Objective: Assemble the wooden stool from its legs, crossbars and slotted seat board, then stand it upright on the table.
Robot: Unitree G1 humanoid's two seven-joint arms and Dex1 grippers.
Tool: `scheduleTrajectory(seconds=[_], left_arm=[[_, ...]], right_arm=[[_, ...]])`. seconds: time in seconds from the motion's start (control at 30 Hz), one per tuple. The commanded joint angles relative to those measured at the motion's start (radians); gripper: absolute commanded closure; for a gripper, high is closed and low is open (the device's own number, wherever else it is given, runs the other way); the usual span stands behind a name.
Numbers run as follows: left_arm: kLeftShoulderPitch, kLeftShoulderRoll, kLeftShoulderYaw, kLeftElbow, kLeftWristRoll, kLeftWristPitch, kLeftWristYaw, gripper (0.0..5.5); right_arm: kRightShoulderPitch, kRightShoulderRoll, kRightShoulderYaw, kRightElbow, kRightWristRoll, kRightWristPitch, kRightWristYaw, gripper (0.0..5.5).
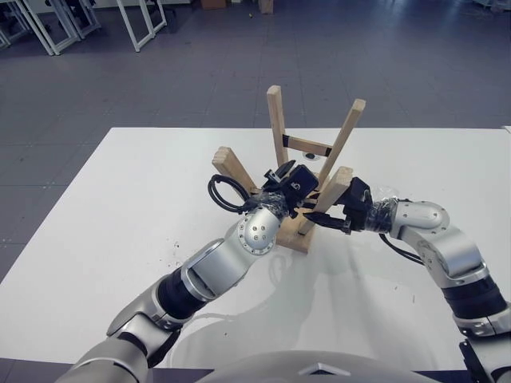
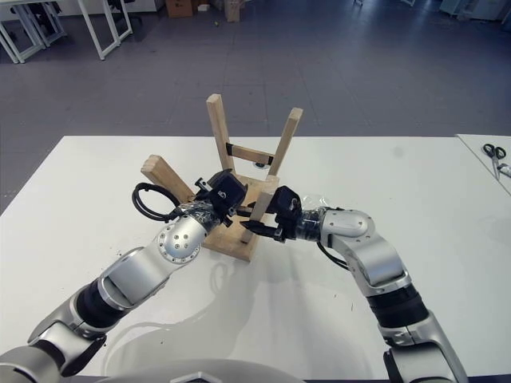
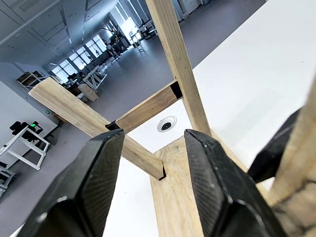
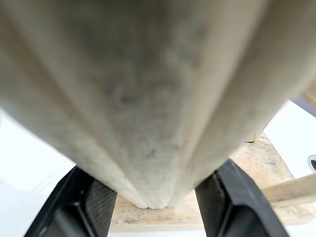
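Note:
The wooden stool lies upside down, its seat board (image 1: 292,238) flat on the white table (image 1: 120,207) and its legs pointing up. A crossbar (image 1: 310,146) joins the two far legs (image 1: 276,120). My right gripper (image 1: 324,215) is shut on the near right leg (image 1: 332,190), about halfway up; that leg (image 4: 148,98) passes between its fingers (image 4: 94,202). My left gripper (image 1: 278,174) hovers open well above the middle of the board, between the legs. Its fingers (image 3: 89,192) stand apart with nothing between them, facing the crossbar (image 3: 148,106) and seat board (image 3: 182,207).
A small round object (image 3: 167,123) lies on the table just behind the stool. Scissors (image 2: 493,155) rest on a neighbouring table at the far right. Bare white tabletop stretches to both sides and in front of the stool.

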Motion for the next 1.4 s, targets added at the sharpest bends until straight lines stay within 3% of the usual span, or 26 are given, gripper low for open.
scheduleTrajectory(seconds=[0.03, 0.13, 0.3, 0.4, 0.5, 0.63, 0.7, 0.93, 1.0, 1.07, 1.13, 1.2, 1.3, 1.33, 1.4], left_arm=[[0.106, -0.022, -0.036, 0.082, -0.018, 0.077, -0.107, 3.23], [0.128, -0.029, 0.013, 0.049, -0.017, 0.087, -0.124, 3.23], [-0.017, -0.155, 0.471, -0.139, -0.060, -0.089, -0.029, 3.23], [-0.082, -0.165, 0.550, -0.164, -0.056, -0.130, -0.032, 3.23], [-0.053, -0.139, 0.437, -0.113, -0.001, -0.095, -0.077, 3.23], [0.010, 0.107, -0.221, 0.155, 0.151, 0.119, -0.360, 3.23], [0.062, 0.105, -0.247, 0.195, 0.158, 0.163, -0.352, 3.23], [0.102, 0.060, -0.181, 0.206, 0.220, 0.146, -0.334, 3.23], [0.141, -0.014, -0.056, 0.162, 0.165, 0.102, -0.317, 3.23], [0.169, -0.146, 0.155, 0.056, 0.043, 0.051, -0.311, 3.23], [0.121, -0.306, 0.440, -0.092, -0.124, 0.082, -0.314, 3.23], [-0.048, -0.372, 0.774, -0.145, -0.293, 0.122, -0.256, 3.23], [-0.405, -0.240, 1.209, -0.056, -0.561, 0.086, -0.092, 3.23], [-0.470, -0.197, 1.276, -0.035, -0.609, 0.087, -0.069, 3.23], [-0.477, -0.074, 1.297, -0.032, -0.570, 0.131, -0.117, 3.23]], right_arm=[[0.058, -0.065, 0.244, 0.136, -0.171, 0.265, 0.018, 3.46], [0.065, -0.035, 0.244, 0.198, -0.155, 0.284, -0.030, 3.46], [0.076, -0.027, 0.205, 0.238, -0.144, 0.267, -0.074, 3.46], [0.077, -0.027, 0.200, 0.242, -0.138, 0.261, -0.078, 3.46], [0.082, -0.035, 0.196, 0.233, -0.134, 0.261, -0.076, 3.46], [0.085, -0.043, 0.197, 0.224, -0.131, 0.265, -0.072, 3.46], [0.072, -0.050, 0.196, 0.218, -0.127, 0.273, -0.066, 3.46], [0.068, -0.047, 0.237, 0.211, -0.134, 0.275, -0.061, 3.46], [0.074, -0.040, 0.269, 0.231, -0.145, 0.268, -0.049, 3.46], [0.090, -0.039, 0.267, 0.243, -0.140, 0.267, -0.057, 3.46], [0.106, -0.049, 0.253, 0.240, -0.130, 0.260, -0.061, 3.46], [0.124, -0.084, 0.251, 0.232, -0.130, 0.232, -0.032, 3.46], [0.159, -0.179, 0.261, 0.272, -0.147, 0.075, 0.115, 3.46], [0.168, -0.200, 0.254, 0.294, -0.145, 0.024, 0.159, 3.46], [0.174, -0.230, 0.218, 0.354, -0.127, -0.092, 0.246, 3.46]])
